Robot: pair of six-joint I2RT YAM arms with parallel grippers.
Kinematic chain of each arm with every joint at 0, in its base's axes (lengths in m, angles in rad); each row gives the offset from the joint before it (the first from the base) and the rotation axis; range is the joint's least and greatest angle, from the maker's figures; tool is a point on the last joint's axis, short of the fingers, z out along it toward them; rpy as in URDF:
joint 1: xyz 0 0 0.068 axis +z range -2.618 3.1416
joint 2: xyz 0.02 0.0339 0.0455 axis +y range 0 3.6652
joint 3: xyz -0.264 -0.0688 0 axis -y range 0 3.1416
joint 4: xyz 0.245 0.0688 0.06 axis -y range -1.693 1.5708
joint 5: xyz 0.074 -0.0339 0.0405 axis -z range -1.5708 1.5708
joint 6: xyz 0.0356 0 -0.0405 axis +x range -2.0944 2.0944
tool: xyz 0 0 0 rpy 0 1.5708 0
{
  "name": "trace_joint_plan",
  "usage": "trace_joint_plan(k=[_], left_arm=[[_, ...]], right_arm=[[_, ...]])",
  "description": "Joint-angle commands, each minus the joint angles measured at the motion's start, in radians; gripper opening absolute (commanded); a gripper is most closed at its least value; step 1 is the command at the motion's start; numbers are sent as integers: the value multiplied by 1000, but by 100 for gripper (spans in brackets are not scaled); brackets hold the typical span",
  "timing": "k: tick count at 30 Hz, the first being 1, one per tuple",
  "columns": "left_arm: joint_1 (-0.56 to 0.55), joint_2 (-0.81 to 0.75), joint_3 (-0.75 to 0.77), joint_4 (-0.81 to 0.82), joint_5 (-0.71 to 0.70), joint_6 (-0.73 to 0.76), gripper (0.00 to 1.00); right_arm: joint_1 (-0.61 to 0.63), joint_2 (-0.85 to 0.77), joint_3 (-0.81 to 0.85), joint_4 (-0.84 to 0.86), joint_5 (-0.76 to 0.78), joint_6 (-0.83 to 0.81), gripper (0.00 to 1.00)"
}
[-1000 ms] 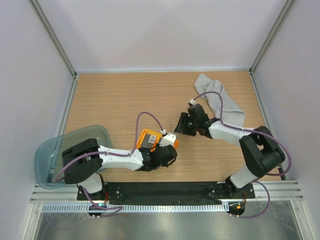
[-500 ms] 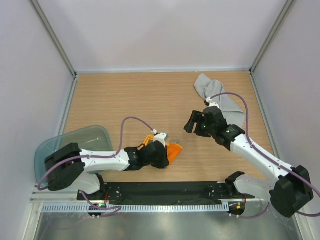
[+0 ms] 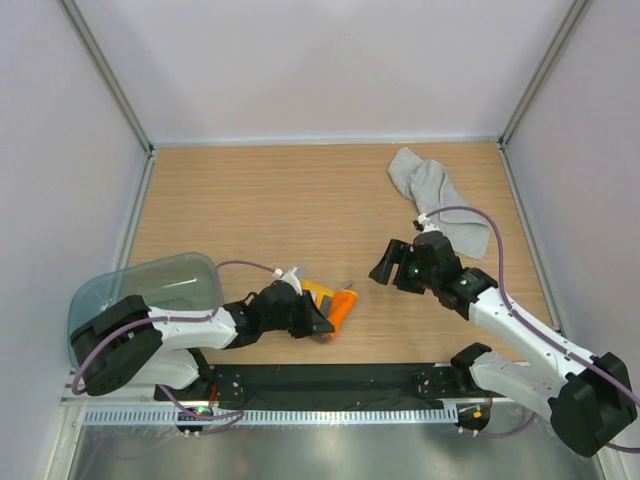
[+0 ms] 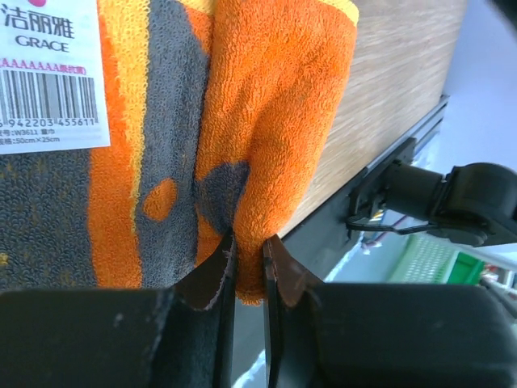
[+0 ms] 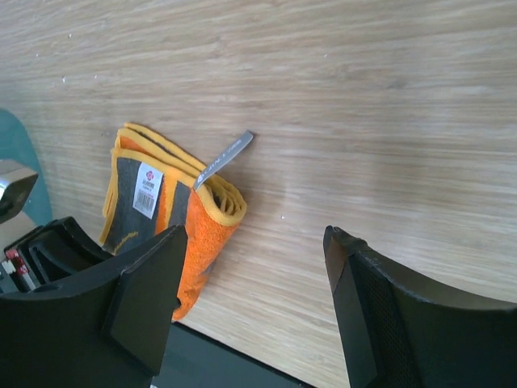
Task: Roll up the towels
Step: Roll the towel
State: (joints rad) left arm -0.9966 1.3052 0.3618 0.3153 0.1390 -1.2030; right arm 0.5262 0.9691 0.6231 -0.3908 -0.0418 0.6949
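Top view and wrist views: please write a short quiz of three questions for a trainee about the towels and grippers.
1. Fill in: the grey towel lies crumpled at the table's far ____ corner.
2. True or false: the right gripper holds the grey towel.
3. The left gripper pinches: A grey towel, B orange towel, C nothing.
Key: 1 right; 2 false, it is open and empty; 3 B.

free: table (image 3: pixel 280 200) centre | blocked: tub (image 3: pixel 160 285) front-left, grey towel (image 3: pixel 440 195) back-right
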Motion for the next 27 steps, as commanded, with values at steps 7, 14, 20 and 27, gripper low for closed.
trace_joint_plan(k=[7, 14, 20, 27], left_arm=[[64, -47, -127, 138, 25, -335, 0], [81, -43, -155, 108, 5, -394, 0], [84, -53, -161, 33, -22, -415, 0], [85, -69, -133, -123, -44, -420, 0]], right_arm=[[50, -21, -141, 248, -162, 124, 73], [112, 28, -209, 385, -185, 175, 68], [172, 124, -226, 526, -179, 181, 67], [225, 256, -218, 624, -162, 167, 68]])
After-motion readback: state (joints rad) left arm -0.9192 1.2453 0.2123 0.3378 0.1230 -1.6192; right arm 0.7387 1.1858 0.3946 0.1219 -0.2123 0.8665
